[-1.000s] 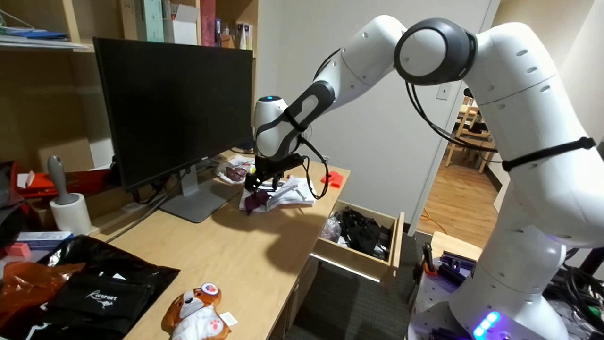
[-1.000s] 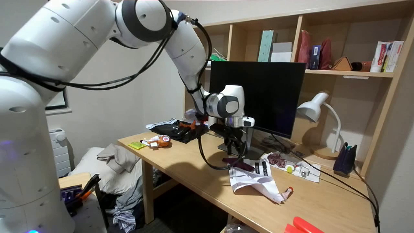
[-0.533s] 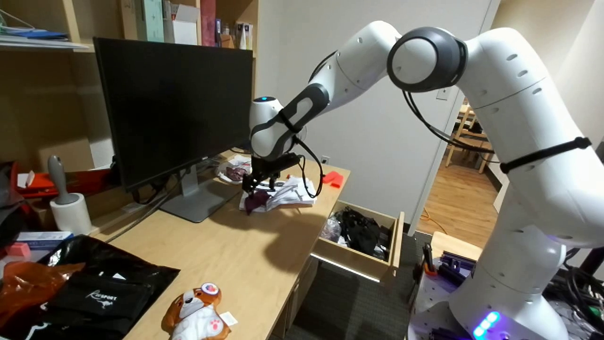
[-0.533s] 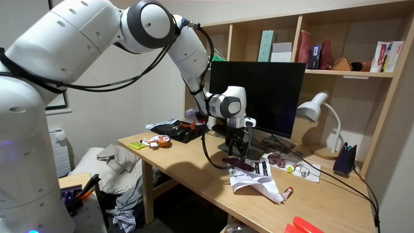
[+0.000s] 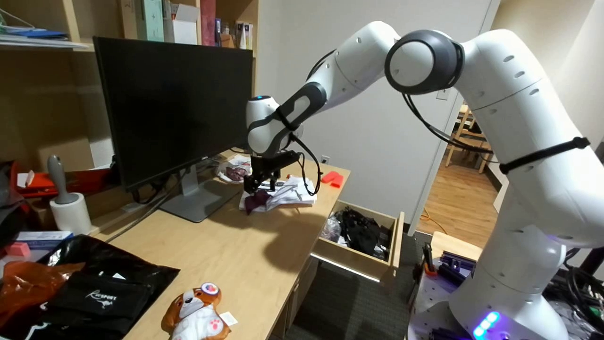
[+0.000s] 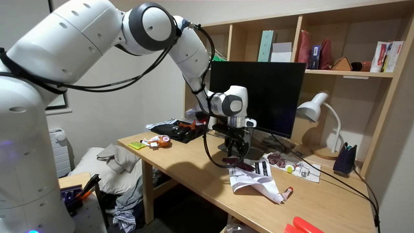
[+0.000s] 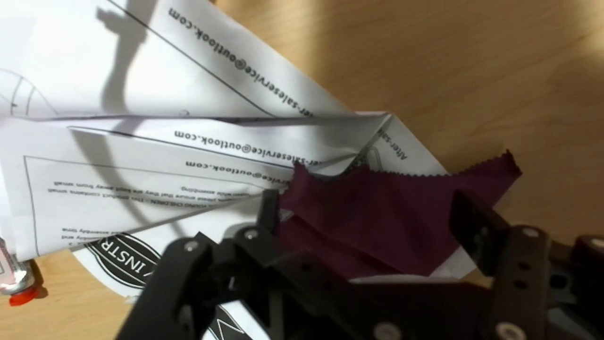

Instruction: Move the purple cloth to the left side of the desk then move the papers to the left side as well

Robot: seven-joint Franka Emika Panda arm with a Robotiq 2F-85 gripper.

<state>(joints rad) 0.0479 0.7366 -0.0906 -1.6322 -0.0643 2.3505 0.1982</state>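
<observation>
The purple cloth (image 7: 401, 200) lies rumpled on one end of the papers (image 7: 108, 174), with one corner reaching past them over the wood. In the wrist view my gripper (image 7: 367, 215) holds its fingers wide apart, and the cloth spreads across the gap below them, not pinched. Both exterior views show the gripper (image 5: 262, 185) (image 6: 236, 150) low over the cloth (image 5: 256, 201) (image 6: 245, 166), close to the monitor stand. White printed papers (image 5: 297, 193) (image 6: 254, 183) are loosely folded on the desk (image 5: 226, 245) (image 6: 323, 207). Whether the fingertips touch the cloth, I cannot tell.
A black monitor (image 5: 174, 113) stands beside the gripper. Around the desk are a plush dog (image 5: 196, 314), a black bag (image 5: 99, 297), a red object (image 5: 332, 178), a small tube (image 6: 287, 193) and a lamp (image 6: 312, 108). An open drawer (image 5: 396, 241) juts out below.
My gripper has hardly moved, staying low above the cloth. Cloth and papers look unmoved.
</observation>
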